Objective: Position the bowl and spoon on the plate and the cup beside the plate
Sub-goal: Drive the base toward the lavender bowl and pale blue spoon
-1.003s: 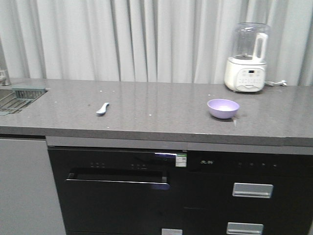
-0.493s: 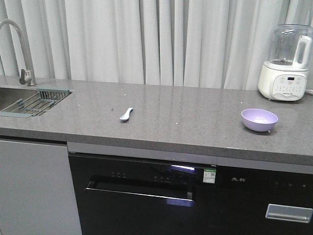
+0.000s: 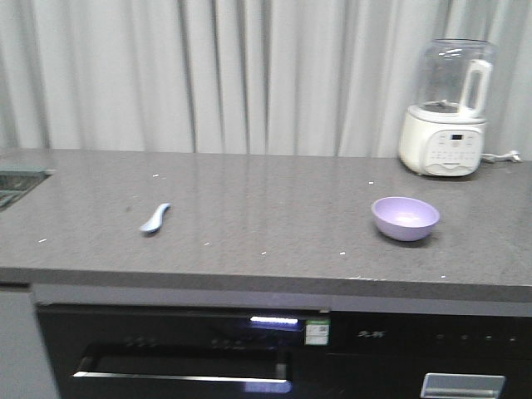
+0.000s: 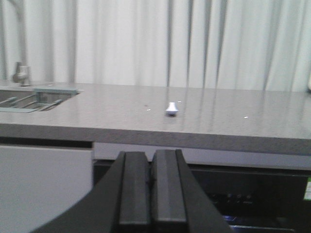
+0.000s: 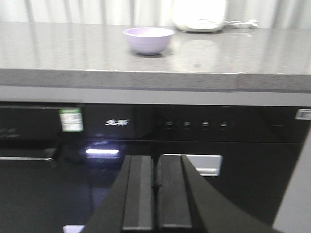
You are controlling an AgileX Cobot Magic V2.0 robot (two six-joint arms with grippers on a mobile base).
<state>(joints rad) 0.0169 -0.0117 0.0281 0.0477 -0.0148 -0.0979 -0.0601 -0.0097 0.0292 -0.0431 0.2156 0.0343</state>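
Note:
A small lavender bowl (image 3: 405,218) sits on the grey counter (image 3: 274,233) toward the right; the right wrist view shows the same bowl (image 5: 148,40) ahead and above. A pale bluish-white spoon (image 3: 155,218) lies on the counter's left part, and in the left wrist view the spoon (image 4: 171,108) is seen end-on. My left gripper (image 4: 150,155) is shut and empty, held above counter height in front of the cabinet. Above counter height before the black appliance front, my right gripper (image 5: 155,158) is also shut and empty. The plate and the cup are out of view.
A white blender with a clear jug (image 3: 445,108) stands at the counter's back right. A sink with a drain rack (image 4: 36,98) and a tap (image 4: 19,73) is at the far left. Below the counter are a black dishwasher front (image 3: 191,357) and drawers (image 3: 461,384). Curtains hang behind.
The front view has shifted: the bowl and blender sit further left in frame than half a second ago, and the sink has nearly left the view. The objects on the counter have not moved.

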